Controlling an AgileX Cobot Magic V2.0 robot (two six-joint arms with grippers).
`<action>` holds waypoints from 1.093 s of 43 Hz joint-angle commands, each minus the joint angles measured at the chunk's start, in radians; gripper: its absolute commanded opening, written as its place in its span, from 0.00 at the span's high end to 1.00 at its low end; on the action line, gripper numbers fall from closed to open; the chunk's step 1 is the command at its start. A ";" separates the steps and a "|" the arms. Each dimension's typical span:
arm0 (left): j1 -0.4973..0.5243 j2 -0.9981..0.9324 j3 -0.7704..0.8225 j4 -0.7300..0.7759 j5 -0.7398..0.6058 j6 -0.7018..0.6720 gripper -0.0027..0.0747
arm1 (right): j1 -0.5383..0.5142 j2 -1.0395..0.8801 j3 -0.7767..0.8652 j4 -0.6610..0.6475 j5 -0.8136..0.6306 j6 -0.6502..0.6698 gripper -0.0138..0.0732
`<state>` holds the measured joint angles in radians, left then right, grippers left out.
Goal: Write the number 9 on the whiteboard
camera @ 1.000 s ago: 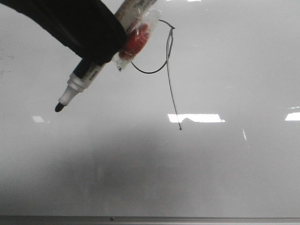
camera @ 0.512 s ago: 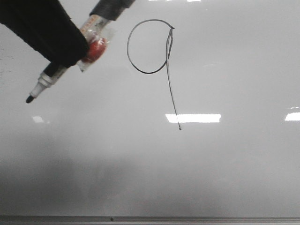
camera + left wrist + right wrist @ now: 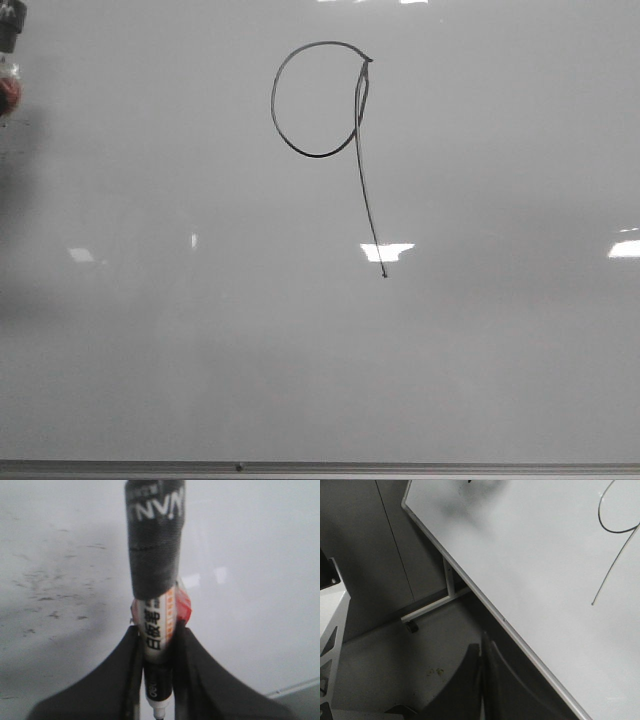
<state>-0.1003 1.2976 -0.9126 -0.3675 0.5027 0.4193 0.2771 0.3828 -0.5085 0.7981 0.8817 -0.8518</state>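
Black marker ink forms the number 9 on the upper middle of the whiteboard, its tail slanting down. A marker is clamped between the left gripper fingers. The right gripper fingers are seen pressed together, empty.

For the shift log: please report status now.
Left end effector shut on marker; right end effector shut, empty. Number 9 complete on whiteboard. No obstruction.

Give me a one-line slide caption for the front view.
Finished 9 on the whiteboard, with the marker just visible at the left edge.
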 commanded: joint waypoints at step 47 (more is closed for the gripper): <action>0.011 0.164 0.023 -0.074 -0.310 -0.011 0.51 | -0.007 -0.030 -0.014 0.041 -0.060 0.003 0.91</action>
<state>-0.0920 1.5032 -0.8652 -0.4264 0.2519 0.4173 0.2771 0.3465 -0.4969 0.7981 0.8702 -0.8498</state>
